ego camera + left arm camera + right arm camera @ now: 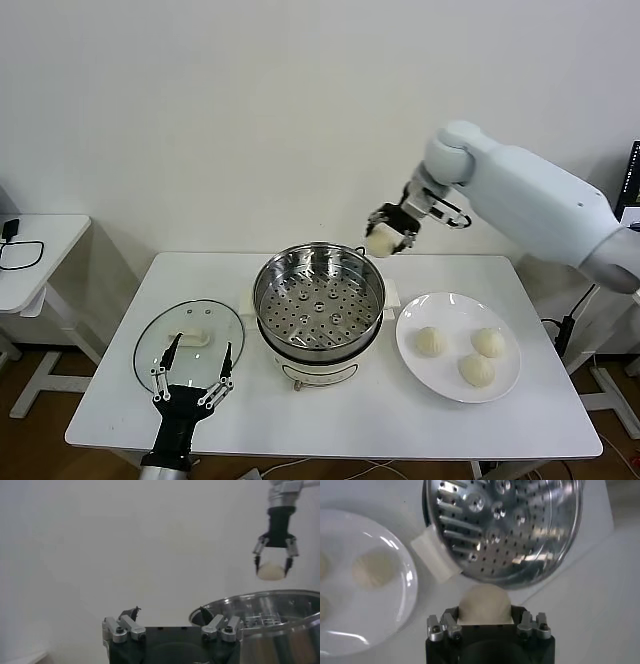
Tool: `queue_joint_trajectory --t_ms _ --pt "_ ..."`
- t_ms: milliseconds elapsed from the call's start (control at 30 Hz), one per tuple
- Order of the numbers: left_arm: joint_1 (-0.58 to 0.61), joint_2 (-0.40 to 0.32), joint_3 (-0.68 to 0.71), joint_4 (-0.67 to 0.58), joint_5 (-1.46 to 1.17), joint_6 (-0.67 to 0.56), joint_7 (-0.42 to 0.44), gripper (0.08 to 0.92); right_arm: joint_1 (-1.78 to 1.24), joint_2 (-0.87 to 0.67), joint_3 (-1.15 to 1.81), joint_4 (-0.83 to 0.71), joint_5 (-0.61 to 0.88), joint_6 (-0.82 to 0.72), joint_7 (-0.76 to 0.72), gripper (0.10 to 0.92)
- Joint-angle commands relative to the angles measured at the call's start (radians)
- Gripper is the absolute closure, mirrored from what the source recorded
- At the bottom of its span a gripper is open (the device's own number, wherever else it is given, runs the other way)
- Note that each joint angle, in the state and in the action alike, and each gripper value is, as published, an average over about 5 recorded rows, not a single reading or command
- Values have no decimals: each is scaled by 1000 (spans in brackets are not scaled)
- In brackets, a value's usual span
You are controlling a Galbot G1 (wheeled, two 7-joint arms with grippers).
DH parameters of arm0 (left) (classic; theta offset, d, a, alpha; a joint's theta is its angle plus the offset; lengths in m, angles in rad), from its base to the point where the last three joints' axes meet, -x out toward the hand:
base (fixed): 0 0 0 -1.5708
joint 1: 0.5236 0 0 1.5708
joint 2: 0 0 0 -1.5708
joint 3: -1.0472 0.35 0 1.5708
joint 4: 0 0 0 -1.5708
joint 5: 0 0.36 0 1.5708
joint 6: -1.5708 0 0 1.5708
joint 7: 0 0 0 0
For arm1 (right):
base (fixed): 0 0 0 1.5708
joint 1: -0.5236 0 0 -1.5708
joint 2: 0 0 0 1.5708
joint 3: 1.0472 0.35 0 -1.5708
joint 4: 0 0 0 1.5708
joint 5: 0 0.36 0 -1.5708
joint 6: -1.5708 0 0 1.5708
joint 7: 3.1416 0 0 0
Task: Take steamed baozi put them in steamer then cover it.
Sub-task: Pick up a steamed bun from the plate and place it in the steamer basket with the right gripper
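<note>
**First bun carried toward the steamer, lid waiting to one side**

Nearest to us, at the front edge of the table, our left gripper [190, 372] hangs idle with its fingers spread wide and nothing between them. Just beyond its fingertips lies the cover [189, 340], a clear glass lid with a cream handle, flat on the white table [110, 420] to the left of the pot.

Our right gripper [392, 232] is the one at work. It is raised in the air beyond the far right rim of the steamer [319, 300], and its fingers are closed around one baozi [381, 240], a pale round bun that fills the gap between them. From the right wrist view we look down past the bun at the perforated tray [505, 525]; the bun sits over the table beside the rim, not yet over the tray. The tray holds nothing so far.

Moving outward, the steamer stands at the middle of the table on its white base. To its right, just beside it, is a white plate [420, 355] with three more buns [473, 354] resting on it, apart from one another.

We judge this to be the carry of the first bun, with three still to move and the covering not begun. The next move calls for bringing the bun inward over the tray, lowering it below the rim, and only then letting go, leaving room on the tray for the other three.
</note>
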Motion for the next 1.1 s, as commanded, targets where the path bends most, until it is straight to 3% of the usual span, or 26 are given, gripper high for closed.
queue_joint_trajectory --t_ms 33,500,1100 --pt "4 1 -3 -7 -1 1 -1 177 -20 158 -38 -8 -135 115 14 321" --pt "4 4 -15 -12 -13 0 -5 177 -140 281 25 -185 -300 158 54 320" --pt "-3 6 -23 -6 -20 -1 -7 177 -192 337 51 -280 -347 173 78 261"
